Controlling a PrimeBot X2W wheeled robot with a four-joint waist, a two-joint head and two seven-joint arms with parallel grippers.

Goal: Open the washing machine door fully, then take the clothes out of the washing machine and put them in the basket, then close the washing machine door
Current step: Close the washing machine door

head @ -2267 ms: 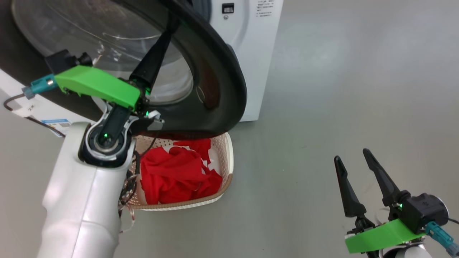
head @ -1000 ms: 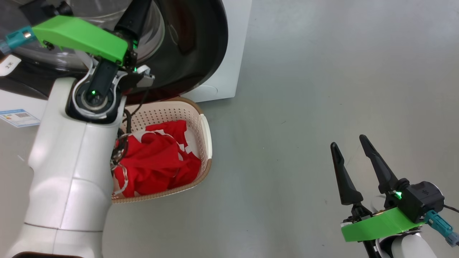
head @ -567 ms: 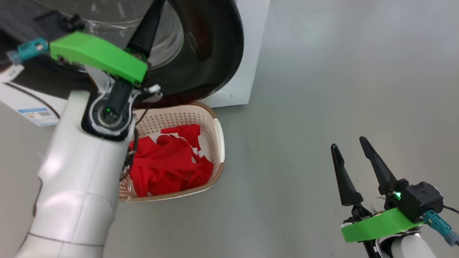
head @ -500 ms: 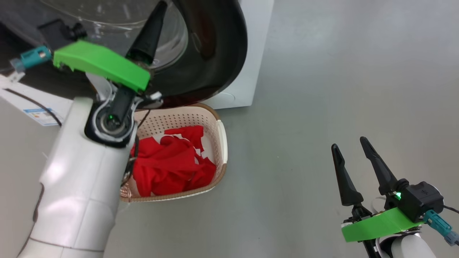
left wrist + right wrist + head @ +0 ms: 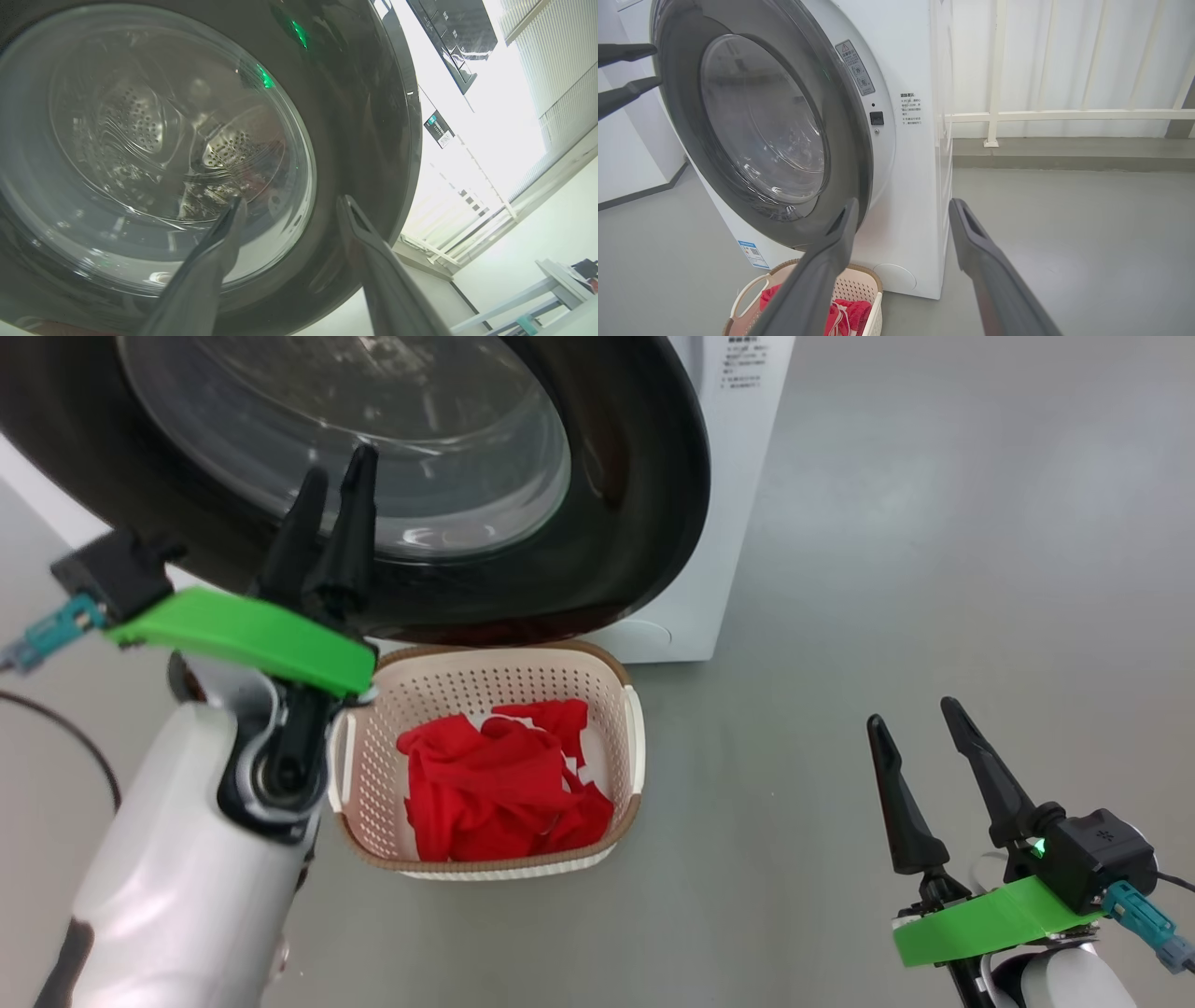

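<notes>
While the clothes [image 5: 495, 784] lie in the basket [image 5: 636, 747] beneath the washing machine door [image 5: 644, 476], my left gripper [image 5: 341, 464] hangs spread and empty before its glass; my right gripper [image 5: 913, 712] gapes empty over the floor [image 5: 934, 523].

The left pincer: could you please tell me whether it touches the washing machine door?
Cannot tell. In the right wrist view the left pincer reaches the rim of the washing machine door, with neither gap nor contact plain; the head view overlaps them.
</notes>
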